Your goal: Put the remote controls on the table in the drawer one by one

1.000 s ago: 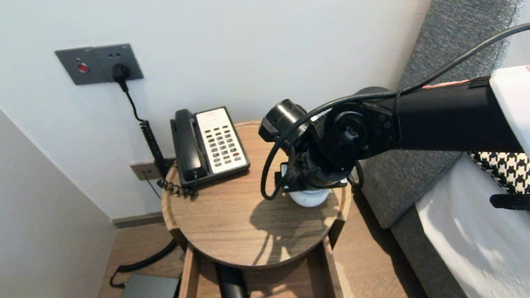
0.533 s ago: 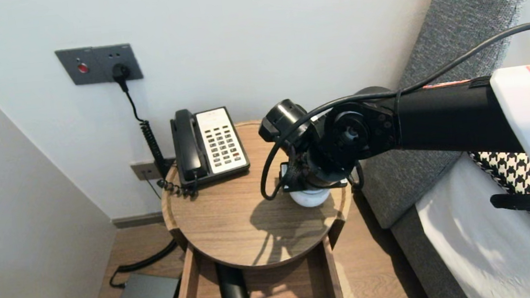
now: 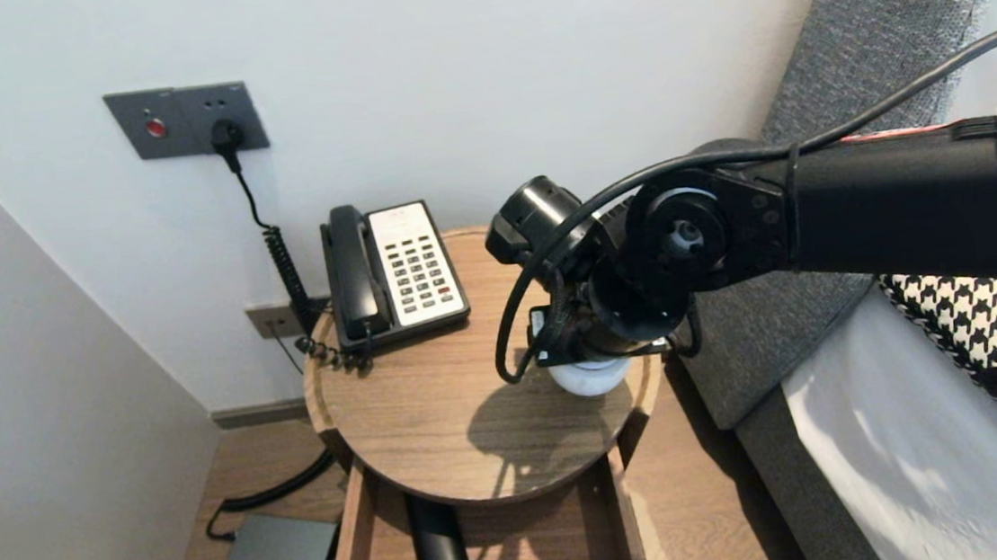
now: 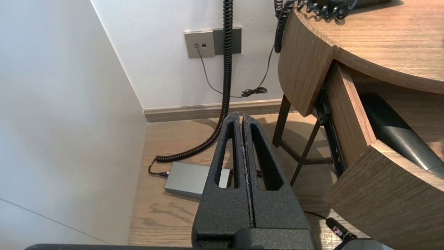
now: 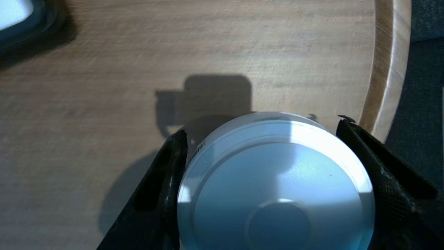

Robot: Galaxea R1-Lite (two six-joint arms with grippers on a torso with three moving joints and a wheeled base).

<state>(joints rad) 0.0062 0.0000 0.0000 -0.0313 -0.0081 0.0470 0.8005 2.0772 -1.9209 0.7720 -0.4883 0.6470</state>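
Note:
A white round container (image 3: pixel 593 378) sits near the right edge of the round wooden bedside table (image 3: pixel 421 422). My right gripper (image 5: pixel 262 127) reaches down over it, and the black fingers (image 5: pixel 173 156) press against its two sides, so it is shut on the container. In the right wrist view the container's flat top (image 5: pixel 277 187) fills the space between the fingers. In the head view my right wrist (image 3: pixel 634 286) hides most of the container. My left gripper (image 4: pixel 241 116) hangs shut and empty beside the table, above the floor.
A black and white desk phone (image 3: pixel 394 271) stands at the table's back left, its cord running to a wall socket (image 3: pixel 187 120). An open drawer (image 3: pixel 354 536) under the table holds a black object (image 3: pixel 436 547). A grey box (image 3: pixel 280 549) lies on the floor. The bed (image 3: pixel 911 460) borders the right.
The right gripper's fingers have closed in on the white container. The right arm has shifted slightly toward me and to the right, and the container has moved a little with it.

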